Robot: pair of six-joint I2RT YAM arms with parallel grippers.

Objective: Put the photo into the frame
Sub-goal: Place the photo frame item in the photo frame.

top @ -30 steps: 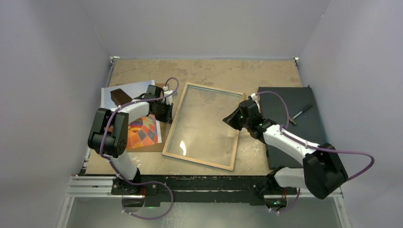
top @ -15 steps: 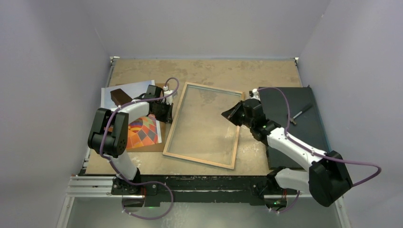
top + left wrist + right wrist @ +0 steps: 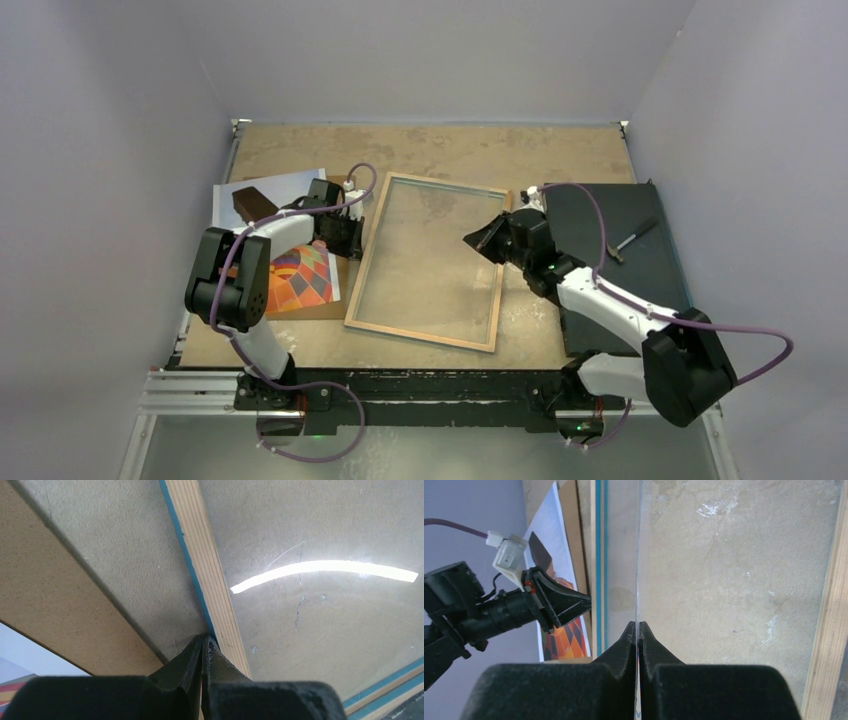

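The frame (image 3: 420,336) lies back up in the middle of the table, its wood rim (image 3: 210,570) facing up. My left gripper (image 3: 357,233) is shut and empty. Its tips (image 3: 205,639) press against the blue outer edge of the frame's left rim. My right gripper (image 3: 472,240) hangs over the frame's right half, shut on the thin edge of the clear glass pane (image 3: 639,555). The photo (image 3: 300,278) lies picture up on the left, partly under my left arm. Its orange corner (image 3: 561,640) also shows in the right wrist view.
A brown backing board (image 3: 305,312) lies under the photo. A dark brown block (image 3: 253,203) rests at the photo's far end. A black mat (image 3: 620,270) with a small tool (image 3: 632,239) on it covers the right side. Grey walls close in the table.
My right gripper has moved slightly left and away with the pane's edge in it. The glare on the glass has gone from the top view. The left arm has stayed at the frame's left rim.
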